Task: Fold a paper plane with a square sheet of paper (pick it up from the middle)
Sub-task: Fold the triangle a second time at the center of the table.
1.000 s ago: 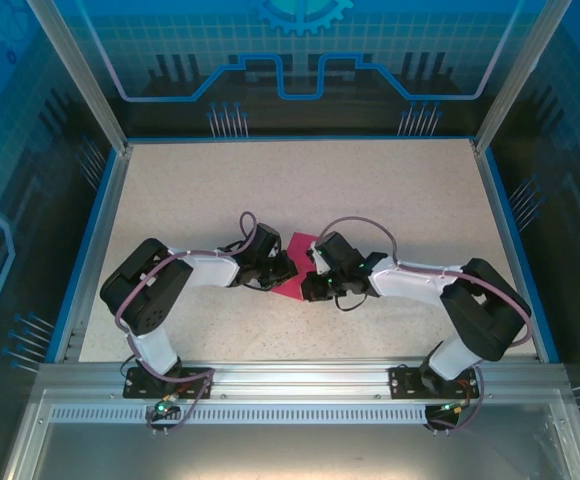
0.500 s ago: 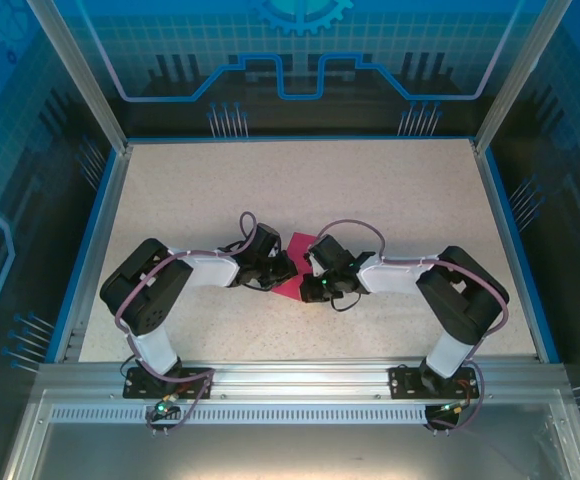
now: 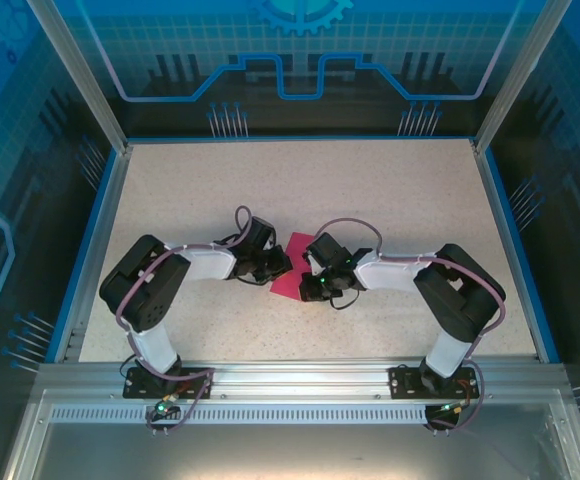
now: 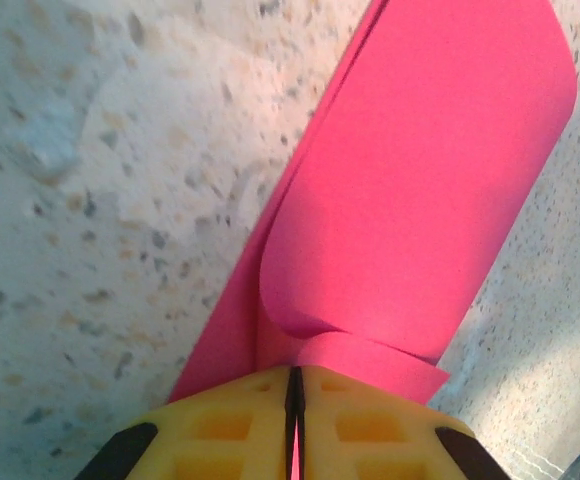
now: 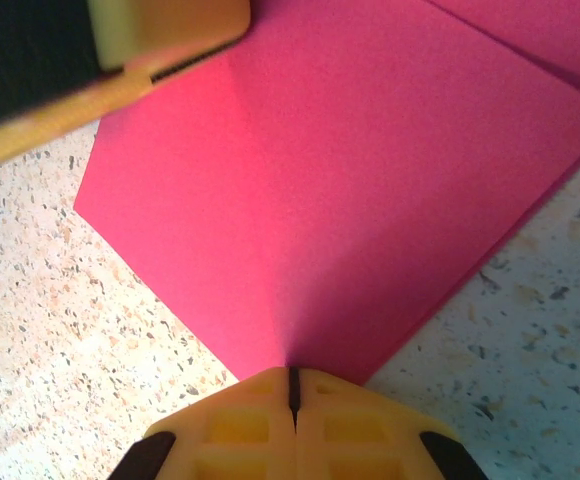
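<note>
Magenta-pink paper (image 3: 292, 270), thin and floppy, lies part-folded on the bench (image 3: 370, 190), spanning between my two sets of jaws. My left jaws are pinched on its curled-over edge; my right jaws are closed on the point where a soft crease ends. I judge it light, limp and easily torn, best gripped at doubled edges, never pulled apart

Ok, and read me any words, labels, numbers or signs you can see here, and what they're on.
No readable text anywhere.
pink paper: plain, unmarked.
yellow fingertips: bare, no lettering.
back panel: blue gear and line graphics, no letters or numbers.
</note>
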Controlling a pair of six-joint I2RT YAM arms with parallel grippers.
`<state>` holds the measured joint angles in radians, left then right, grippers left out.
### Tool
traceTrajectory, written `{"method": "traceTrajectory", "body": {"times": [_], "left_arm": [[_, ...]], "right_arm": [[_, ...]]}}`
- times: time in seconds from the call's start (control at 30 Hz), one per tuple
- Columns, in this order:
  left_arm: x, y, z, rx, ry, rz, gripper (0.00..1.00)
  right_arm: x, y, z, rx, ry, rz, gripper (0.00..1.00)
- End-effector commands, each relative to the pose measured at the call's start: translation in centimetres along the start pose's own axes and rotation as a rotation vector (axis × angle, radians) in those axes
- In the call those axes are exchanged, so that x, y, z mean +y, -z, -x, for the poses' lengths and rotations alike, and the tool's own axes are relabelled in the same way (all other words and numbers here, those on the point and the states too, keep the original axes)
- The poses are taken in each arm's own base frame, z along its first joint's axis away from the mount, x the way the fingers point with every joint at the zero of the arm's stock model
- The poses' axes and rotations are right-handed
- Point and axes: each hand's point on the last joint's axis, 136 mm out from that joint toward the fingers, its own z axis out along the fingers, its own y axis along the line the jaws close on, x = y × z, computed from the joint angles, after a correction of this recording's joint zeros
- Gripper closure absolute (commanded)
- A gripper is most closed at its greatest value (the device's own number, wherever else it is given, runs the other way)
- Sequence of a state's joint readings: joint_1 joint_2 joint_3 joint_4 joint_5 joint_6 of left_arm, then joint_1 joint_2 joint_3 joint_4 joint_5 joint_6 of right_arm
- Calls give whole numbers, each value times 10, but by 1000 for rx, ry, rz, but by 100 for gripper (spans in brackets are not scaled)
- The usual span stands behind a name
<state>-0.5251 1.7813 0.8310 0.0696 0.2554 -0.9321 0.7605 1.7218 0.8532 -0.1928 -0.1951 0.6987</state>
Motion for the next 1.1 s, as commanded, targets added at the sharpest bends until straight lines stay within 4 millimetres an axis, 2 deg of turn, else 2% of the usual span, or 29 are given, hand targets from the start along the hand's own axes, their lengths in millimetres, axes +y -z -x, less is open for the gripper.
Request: {"method": "traceTrajectory", "body": {"times": [0.0, 0.17, 0.43, 0.5, 0.57, 0.67, 0.77, 0.9, 1.07], "left_arm": [[20, -4, 18, -24, -12, 83, 90], [25, -6, 31, -31, -19, 102, 90], [19, 2, 59, -54, -71, 118, 90], [15, 5, 65, -60, -81, 110, 89], [2, 9, 67, -58, -119, 75, 88], [-28, 23, 59, -55, -183, -20, 87], [-51, 40, 40, -51, -243, -93, 86], [-57, 43, 13, -13, -249, -151, 86], [-45, 26, -8, 47, -229, -148, 87]], "right_arm": [[-54, -12, -54, 182, -43, -209, 100], [-52, -11, -52, 172, -40, -204, 100], [-49, -10, -48, 164, -36, -198, 100], [-50, -10, -48, 163, -37, -198, 100], [-48, -10, -46, 157, -34, -194, 100], [-42, -8, -42, 139, -31, -176, 100], [-33, -3, -34, 109, -26, -144, 100], [-12, 9, -17, 41, -11, -49, 100], [17, 29, 10, -63, -10, 119, 100]]}}
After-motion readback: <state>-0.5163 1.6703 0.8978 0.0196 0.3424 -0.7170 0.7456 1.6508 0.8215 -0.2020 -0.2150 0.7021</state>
